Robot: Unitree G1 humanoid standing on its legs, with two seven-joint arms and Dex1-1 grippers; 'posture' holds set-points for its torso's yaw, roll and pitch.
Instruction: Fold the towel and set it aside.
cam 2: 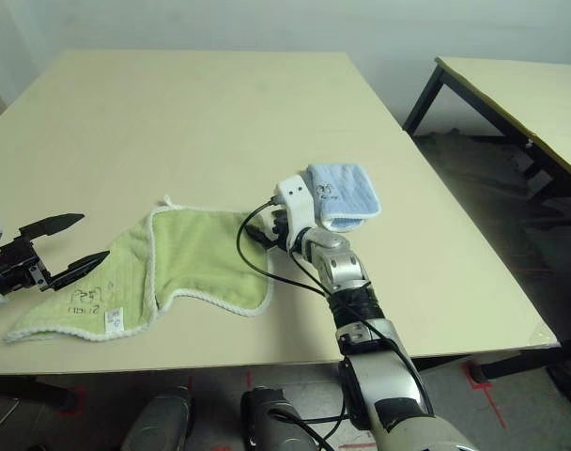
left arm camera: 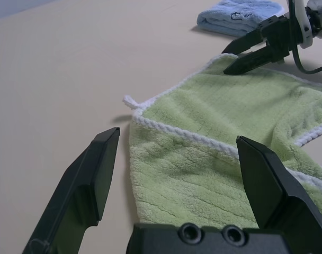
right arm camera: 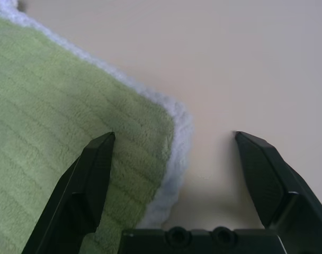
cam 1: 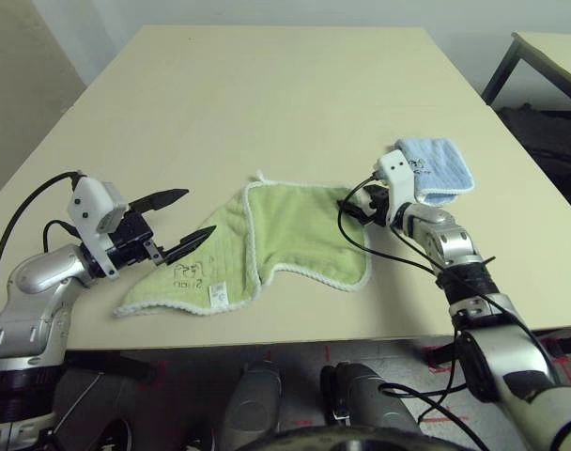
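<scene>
towel [cam 1: 267, 240] half-folded, mid-table near front edge | right gripper [right arm camera: 174, 145] spread wide, straddling far right corner, empty | left gripper [cam 1: 177, 221] wide open beside left edge | risk: closing too high pinches edging only, corner slips

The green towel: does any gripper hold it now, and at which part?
Nothing is held. The right gripper stands open astride a corner of the towel, and the left gripper is open above its other end.
</scene>
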